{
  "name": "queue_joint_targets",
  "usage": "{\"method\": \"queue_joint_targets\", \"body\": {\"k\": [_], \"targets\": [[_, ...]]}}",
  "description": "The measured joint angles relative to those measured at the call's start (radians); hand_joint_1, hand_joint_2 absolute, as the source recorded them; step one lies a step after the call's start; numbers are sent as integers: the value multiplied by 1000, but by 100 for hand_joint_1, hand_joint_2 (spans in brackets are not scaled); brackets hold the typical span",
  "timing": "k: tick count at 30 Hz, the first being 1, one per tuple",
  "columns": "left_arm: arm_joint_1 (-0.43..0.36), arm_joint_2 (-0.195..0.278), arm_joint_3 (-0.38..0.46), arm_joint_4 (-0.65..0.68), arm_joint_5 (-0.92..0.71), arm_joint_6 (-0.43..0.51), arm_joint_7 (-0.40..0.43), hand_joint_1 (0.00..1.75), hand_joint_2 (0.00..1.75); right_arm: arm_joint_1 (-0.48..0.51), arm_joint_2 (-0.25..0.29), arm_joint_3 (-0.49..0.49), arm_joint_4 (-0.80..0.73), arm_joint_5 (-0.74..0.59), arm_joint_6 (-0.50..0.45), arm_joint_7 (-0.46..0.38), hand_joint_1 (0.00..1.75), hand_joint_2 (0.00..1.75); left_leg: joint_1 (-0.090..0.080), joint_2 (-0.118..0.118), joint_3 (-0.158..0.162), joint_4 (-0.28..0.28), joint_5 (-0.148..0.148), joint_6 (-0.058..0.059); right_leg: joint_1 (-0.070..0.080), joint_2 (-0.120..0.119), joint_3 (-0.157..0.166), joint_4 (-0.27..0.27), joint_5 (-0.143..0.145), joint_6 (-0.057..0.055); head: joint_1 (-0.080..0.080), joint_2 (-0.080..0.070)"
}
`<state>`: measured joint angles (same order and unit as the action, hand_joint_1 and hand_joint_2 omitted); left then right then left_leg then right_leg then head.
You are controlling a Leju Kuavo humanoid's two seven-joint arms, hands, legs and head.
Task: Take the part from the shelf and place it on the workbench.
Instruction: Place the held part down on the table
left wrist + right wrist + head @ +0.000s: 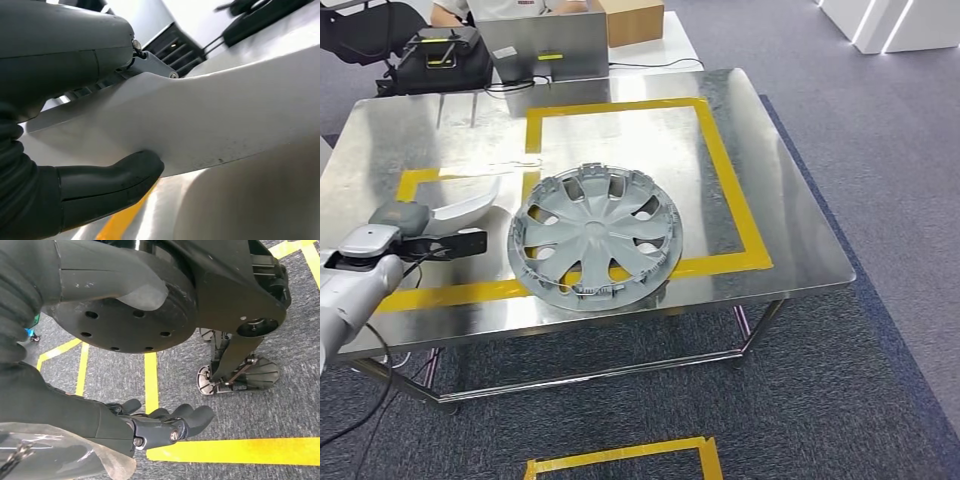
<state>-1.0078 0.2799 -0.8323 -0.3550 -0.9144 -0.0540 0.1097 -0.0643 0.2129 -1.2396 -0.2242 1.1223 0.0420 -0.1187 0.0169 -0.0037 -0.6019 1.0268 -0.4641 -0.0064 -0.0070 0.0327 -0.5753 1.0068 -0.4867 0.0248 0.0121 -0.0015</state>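
A white curved part (468, 204) hangs just above the left side of the shiny metal workbench (788, 200), within a yellow tape outline. My left hand (409, 226) holds it at its near end. In the left wrist view the part (211, 125) is pinched between the thick thumb (109, 182) and the upper fingers (75, 45). Whether the part touches the tabletop I cannot tell. My right hand (162, 425) hangs beside my body over the carpet, its fingers loosely extended and apart, with nothing in them.
A grey wheel cover (595, 237) lies at the workbench's middle, close to the right of the part. Behind the bench stand a grey case (546, 50), a black bag (441, 55) and a cardboard box (633, 18), with a person there. Yellow tape (622, 458) marks the floor.
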Motion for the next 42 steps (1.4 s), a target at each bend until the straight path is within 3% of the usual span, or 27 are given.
{"method": "queue_joint_targets", "body": {"k": [6, 7, 10, 11, 24, 28, 37, 39, 42], "targets": [[29, 44, 21, 28, -31, 22, 158, 175, 175, 0, 0, 1, 0, 2, 1, 6, 0, 175, 0, 0, 0, 0, 0, 0, 0, -1, 0, 0, -1, -1, 0, 0], [32, 49, 26, 31, -35, 21, 169, 131, 131, 0, 0, 1, 0, 2, 1, 7, 0, 131, 0, 0, 0, 0, 0, 0, 0, -1, 0, 0, -1, -1, 0, 0], [39, 63, 41, 38, -38, 19, 181, 0, 131, 0, 0, 1, 0, 3, 1, 10, 0, 0, 0, 0, 0, 0, 0, 0, 1, -1, 0, 0, -1, 0, 0, 0], [42, 67, 45, 39, -39, 19, 181, 0, 175, 0, 0, 1, 0, 2, 1, 11, 0, 0, 0, 0, 0, 0, 0, 0, 1, -1, 0, 0, -1, 0, 0, 0], [61, 65, 105, 43, -92, 94, 120, 0, 175, -1, 0, 1, 0, -1, 1, 10, 0, 0, 0, 0, 0, 0, 0, 0, 0, -1, 0, 0, -1, 0, 0, 0], [61, 63, 112, 43, -92, 95, 117, 0, 0, -1, 0, 1, 0, -1, 0, 9, 0, 0, 0, 0, 0, 0, 0, 0, 0, -1, 0, 0, -1, 0, 0, 0], [67, 47, 155, 37, -96, 160, -4, 0, 0, -1, 0, 2, 1, 1, 11, -1, 0, 0, 0, 0, 0, 0, 0, 0, 0, -1, 0, 0, -1, 0, 0, 0], [78, 37, 190, 25, -21, 179, -84, 0, 0, -1, 0, 2, 2, 3, 13, -1, 0, 0, 0, 0, 0, 1, 0, 0, 0, -1, 0, -1, -1, 0, 0, 0], [128, 6, 296, -22, 175, 178, -275, 0, 0, -1, 0, 3, 4, 11, 15, 0, 0, 0, -3, -1, 0, 2, -1, 1, -4, -1, 0, -2, 0, 1, 0, 0]]}}
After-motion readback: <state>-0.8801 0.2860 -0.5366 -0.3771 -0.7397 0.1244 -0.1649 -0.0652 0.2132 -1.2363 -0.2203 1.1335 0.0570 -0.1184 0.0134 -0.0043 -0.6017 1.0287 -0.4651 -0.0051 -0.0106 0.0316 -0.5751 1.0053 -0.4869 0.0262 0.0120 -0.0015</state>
